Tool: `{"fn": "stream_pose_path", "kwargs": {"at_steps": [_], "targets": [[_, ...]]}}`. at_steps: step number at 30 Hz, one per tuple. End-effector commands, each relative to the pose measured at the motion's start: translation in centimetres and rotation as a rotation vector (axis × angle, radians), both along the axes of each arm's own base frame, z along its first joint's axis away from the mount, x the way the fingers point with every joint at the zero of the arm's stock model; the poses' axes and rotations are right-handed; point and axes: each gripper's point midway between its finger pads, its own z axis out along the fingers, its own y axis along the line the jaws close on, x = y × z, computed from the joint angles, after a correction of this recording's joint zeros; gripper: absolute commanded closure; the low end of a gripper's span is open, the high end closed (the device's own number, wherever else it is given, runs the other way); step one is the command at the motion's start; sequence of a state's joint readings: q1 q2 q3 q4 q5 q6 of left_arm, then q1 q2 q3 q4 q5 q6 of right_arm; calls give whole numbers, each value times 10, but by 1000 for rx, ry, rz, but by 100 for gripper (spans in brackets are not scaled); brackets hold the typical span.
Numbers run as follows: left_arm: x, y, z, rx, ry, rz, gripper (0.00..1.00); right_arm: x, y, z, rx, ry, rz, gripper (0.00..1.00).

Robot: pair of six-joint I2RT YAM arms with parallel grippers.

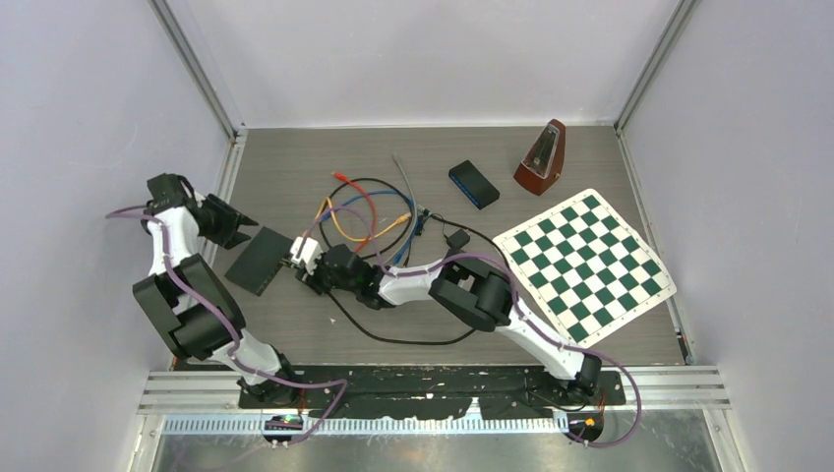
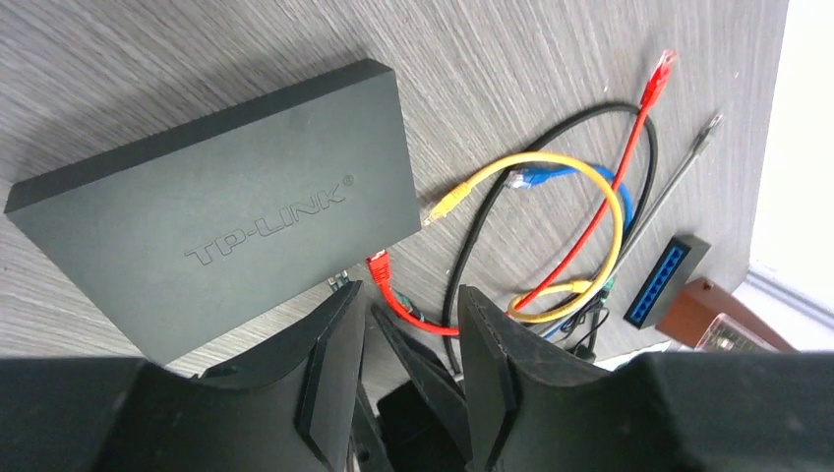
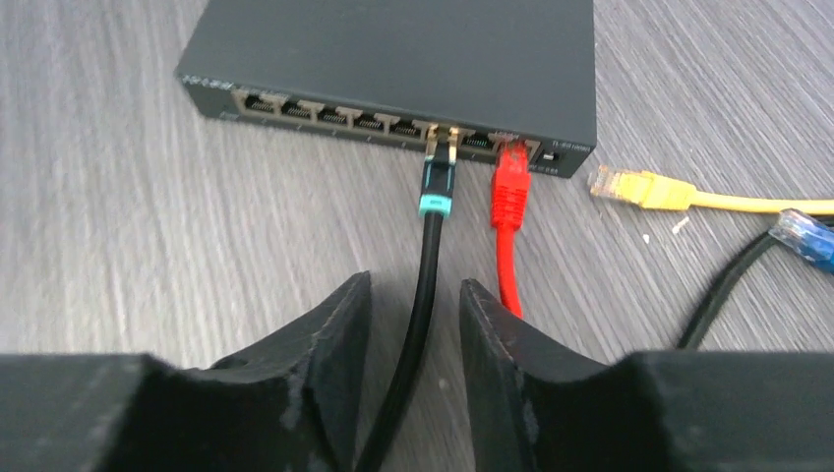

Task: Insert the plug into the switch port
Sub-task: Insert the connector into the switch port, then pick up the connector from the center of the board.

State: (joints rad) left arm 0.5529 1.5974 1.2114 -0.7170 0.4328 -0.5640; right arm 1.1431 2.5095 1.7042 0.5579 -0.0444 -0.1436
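While the right gripper (image 3: 413, 334) sat with its jaws apart, loosely straddling the black cable (image 3: 425, 265) just behind the teal-collared plug (image 3: 438, 187), I judged it had just let go of the plug, already in the switch (image 3: 393, 49). That plug sat in a port beside the red plug (image 3: 510, 182); whether it had latched I couldn't tell. My left gripper (image 2: 408, 354) hovered unclenched and empty near the switch. The TP-LINK lettering (image 2: 270, 221) showed on the lid.
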Motion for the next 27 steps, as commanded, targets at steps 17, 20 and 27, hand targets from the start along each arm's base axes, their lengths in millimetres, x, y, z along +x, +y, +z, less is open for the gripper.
{"fn": "stream_pose_path", "kwargs": {"at_steps": [17,20,27], "targets": [[-47,-69,17,177,-112,-125,55,-12,-129,167,264,203,-173,58],[-59,-82,2,140,-95,-166,55,-11,-147,161,227,225,-235,57],[-94,-112,-43,182,-5,-326,51,-9,-203,136,20,255,-416,37]]}}
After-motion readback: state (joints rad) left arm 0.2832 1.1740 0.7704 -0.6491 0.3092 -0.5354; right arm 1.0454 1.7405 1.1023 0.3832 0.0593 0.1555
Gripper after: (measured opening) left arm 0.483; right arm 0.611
